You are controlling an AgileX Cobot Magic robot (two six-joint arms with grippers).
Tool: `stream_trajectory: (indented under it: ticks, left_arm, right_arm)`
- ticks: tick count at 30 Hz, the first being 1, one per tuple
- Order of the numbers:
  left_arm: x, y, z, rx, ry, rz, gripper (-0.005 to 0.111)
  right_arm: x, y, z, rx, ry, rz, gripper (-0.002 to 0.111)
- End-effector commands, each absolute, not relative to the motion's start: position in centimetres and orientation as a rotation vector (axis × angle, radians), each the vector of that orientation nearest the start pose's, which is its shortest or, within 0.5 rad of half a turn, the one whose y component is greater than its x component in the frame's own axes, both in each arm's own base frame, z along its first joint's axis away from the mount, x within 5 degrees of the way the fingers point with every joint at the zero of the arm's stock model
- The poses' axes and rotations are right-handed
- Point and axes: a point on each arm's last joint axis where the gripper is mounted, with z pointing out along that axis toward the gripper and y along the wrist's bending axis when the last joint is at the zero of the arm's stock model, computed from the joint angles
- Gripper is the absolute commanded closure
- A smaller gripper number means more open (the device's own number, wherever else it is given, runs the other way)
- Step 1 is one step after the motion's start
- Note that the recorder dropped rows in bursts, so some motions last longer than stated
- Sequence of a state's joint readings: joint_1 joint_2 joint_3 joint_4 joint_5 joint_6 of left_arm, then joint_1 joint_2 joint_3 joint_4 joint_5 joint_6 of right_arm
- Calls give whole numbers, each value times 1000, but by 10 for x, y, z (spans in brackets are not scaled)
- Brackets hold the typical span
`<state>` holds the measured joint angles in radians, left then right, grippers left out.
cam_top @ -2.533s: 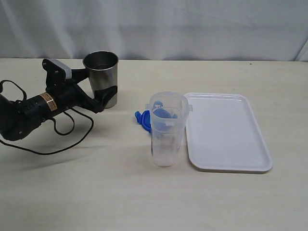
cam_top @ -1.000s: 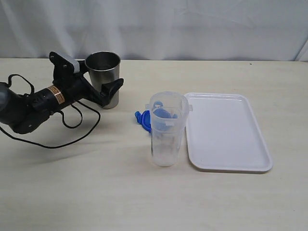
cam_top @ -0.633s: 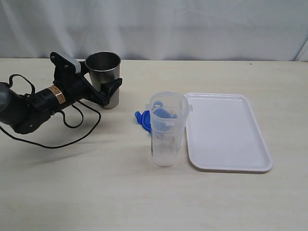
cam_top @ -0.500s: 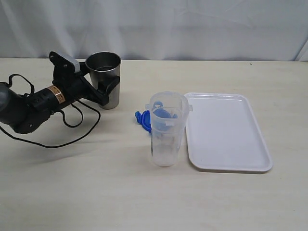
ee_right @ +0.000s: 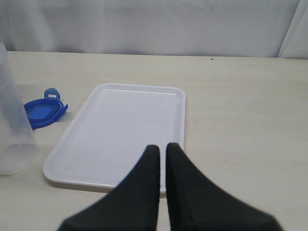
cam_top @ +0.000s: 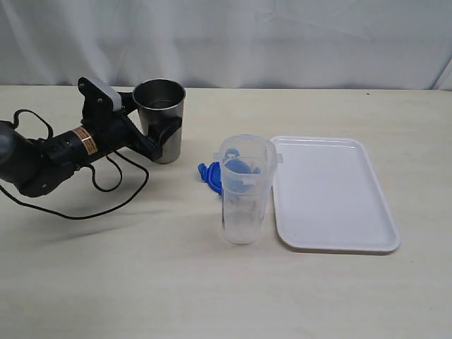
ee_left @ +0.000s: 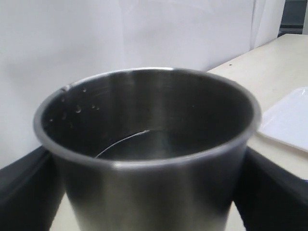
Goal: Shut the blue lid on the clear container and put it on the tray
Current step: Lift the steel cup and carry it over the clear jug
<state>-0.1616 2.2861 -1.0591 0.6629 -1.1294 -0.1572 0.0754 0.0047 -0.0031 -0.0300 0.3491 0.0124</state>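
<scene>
The clear container [cam_top: 244, 201] stands upright and uncovered on the table, just left of the white tray [cam_top: 332, 194]. The blue lid [cam_top: 207, 174] lies flat on the table behind the container and is partly seen through its wall. At the back left, my left gripper [cam_top: 164, 134] is shut on the steel cup [cam_top: 161, 113]. That cup [ee_left: 149, 144] fills the left wrist view, with a dark finger [ee_left: 269, 192] pressed on either side. My right gripper [ee_right: 162, 149] is shut and empty in front of the near edge of the tray [ee_right: 120, 120]; the lid [ee_right: 43, 111] and container [ee_right: 12, 130] lie beyond it.
A white curtain closes off the back of the table. The left arm's black cable [cam_top: 92, 205] loops across the tabletop at the left. The right arm is out of the exterior view.
The left gripper has closed round the steel cup, and has now shifted the cup slightly right. The container, lid and tray have not moved.
</scene>
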Motion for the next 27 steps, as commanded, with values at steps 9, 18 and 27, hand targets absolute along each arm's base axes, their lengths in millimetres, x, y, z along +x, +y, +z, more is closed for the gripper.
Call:
stream_trajectory:
  ticks: [9,18,27]
  left_arm:
    - [400,-120,143,636,1375,-566,107]
    - [391,-130,184,640,1356,-643,107]
    - [380,-161,206,673,1329,-615,107]
  right_arm:
    - [53,3,182,-71,1829,30,104]
    - [53,3,182,-71,1829,30,104]
    - [53,3,182,-71,1829,30,104]
